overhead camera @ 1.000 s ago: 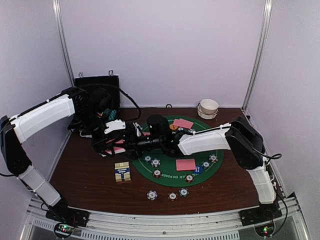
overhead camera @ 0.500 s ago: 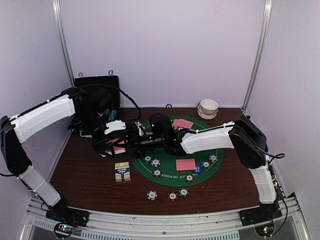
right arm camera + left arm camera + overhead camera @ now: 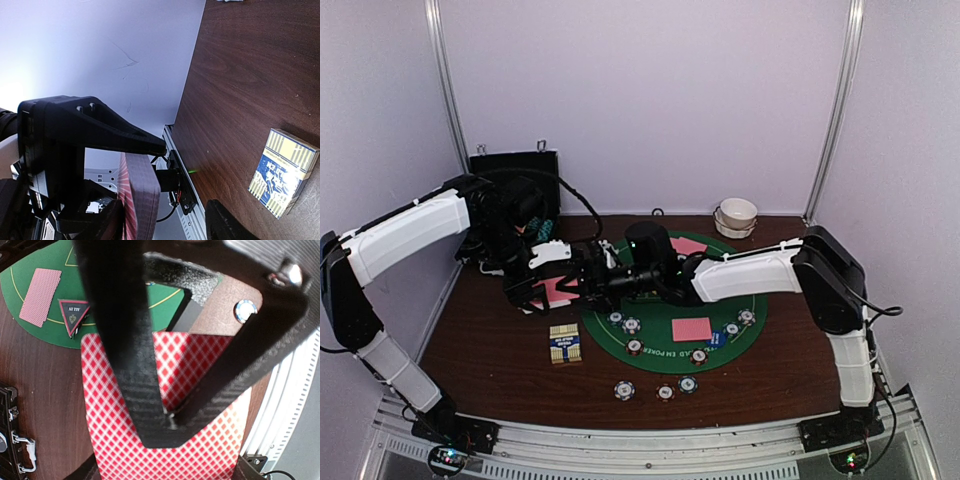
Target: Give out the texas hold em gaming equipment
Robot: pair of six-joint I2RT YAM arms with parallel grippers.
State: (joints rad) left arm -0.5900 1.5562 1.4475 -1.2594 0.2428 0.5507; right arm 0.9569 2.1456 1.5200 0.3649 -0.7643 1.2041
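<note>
Left gripper [image 3: 546, 281]: clamped on a deck of pink-backed cards [image 3: 165, 450], held over the brown table [image 3: 490, 350] just off the left rim of the green mat [image 3: 665, 305].
Deck in the left fingers [image 3: 125, 365]: held by its long edges, with the card back facing the left wrist camera and reaching out past the fingertips on both sides.
Right gripper [image 3: 165, 207]: fingers [image 3: 225, 227] parted, reaching left across the mat to the deck.
Deck relative to the right fingers: edge-on between them, close beside one and well clear of the other. Contact cannot be told.
Dealt cards: one [image 3: 692, 329] on the near right of the mat, one [image 3: 688, 245] at its far edge.
Red triangular marker [image 3: 74, 315]: on the mat's edge, just beyond the deck.
Poker chips: several on the mat, such as [image 3: 632, 324]. Three lie on the table nearer, one at [image 3: 624, 390].
Card box [image 3: 565, 343]: on the table near the deck, left of the mat.
White bowl [image 3: 737, 214]: far right corner.
</note>
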